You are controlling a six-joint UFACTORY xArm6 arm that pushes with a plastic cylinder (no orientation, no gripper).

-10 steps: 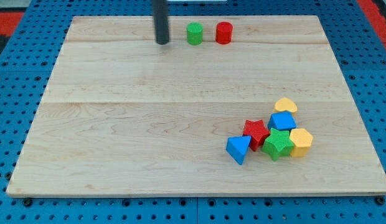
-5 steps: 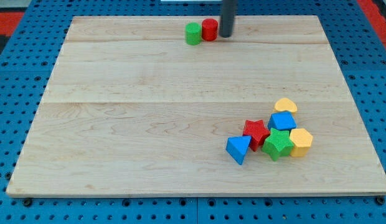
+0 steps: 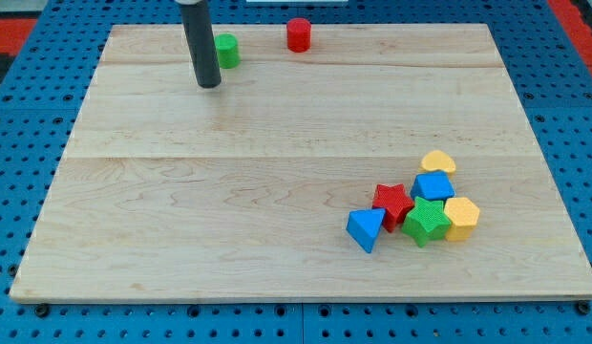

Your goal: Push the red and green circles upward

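The red circle (image 3: 298, 35) stands near the board's top edge, a little right of the middle. The green circle (image 3: 225, 50) stands to its left, a bit lower. The dark rod comes down from the view's top, and my tip (image 3: 209, 84) rests on the board just below and left of the green circle, close to it but apart. The red circle is well to the right of the tip.
A cluster of blocks lies at the lower right: a blue triangle (image 3: 365, 229), a red star (image 3: 393, 203), a green star (image 3: 426, 222), a blue block (image 3: 434, 186), a yellow heart (image 3: 438, 161) and a yellow hexagon (image 3: 460, 218). The wooden board (image 3: 229, 210) sits on a blue pegboard.
My tip has swung from right of the red circle to lower left of the green one. The green circle has moved left; the red circle has shifted left and up. They now stand apart.
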